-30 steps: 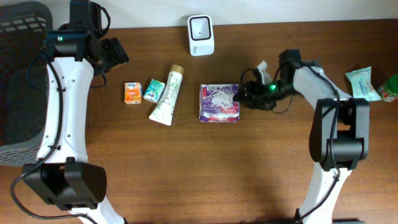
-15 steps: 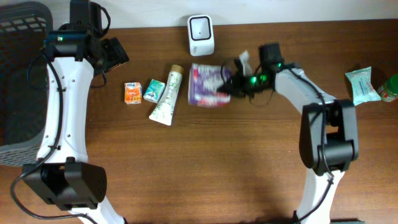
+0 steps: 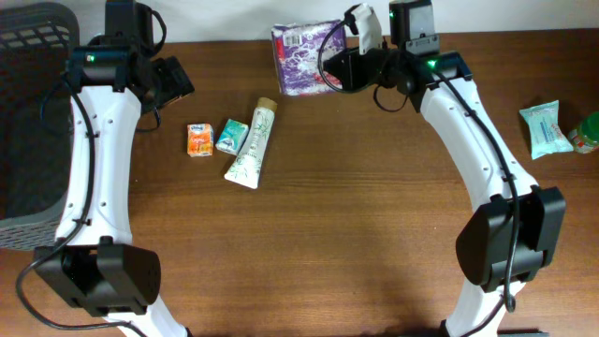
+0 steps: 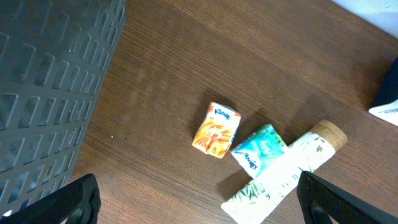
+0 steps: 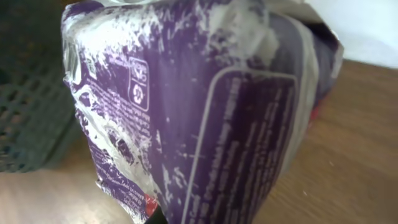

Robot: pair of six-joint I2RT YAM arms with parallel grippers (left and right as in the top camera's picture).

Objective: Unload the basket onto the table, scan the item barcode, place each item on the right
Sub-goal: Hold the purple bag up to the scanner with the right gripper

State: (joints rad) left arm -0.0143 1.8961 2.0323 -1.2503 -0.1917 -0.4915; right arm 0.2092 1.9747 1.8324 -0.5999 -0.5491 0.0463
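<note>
From above, the right hand (image 3: 339, 64) is clamped on the crinkly purple-and-white plastic packet (image 3: 301, 45), held up at the top centre of the frame. A second ago that packet lay flat mid-counter. It now covers the white scanner box that stood there. The left hand (image 3: 174, 80), upper left, has not moved, and its jaws are hard to make out here.

In the left wrist view its fingers (image 4: 81, 199) stand wide apart over the brown wooden counter (image 4: 186, 62).

In the right wrist view the packet (image 5: 186, 112) fills the frame and hides the fingers.
</note>
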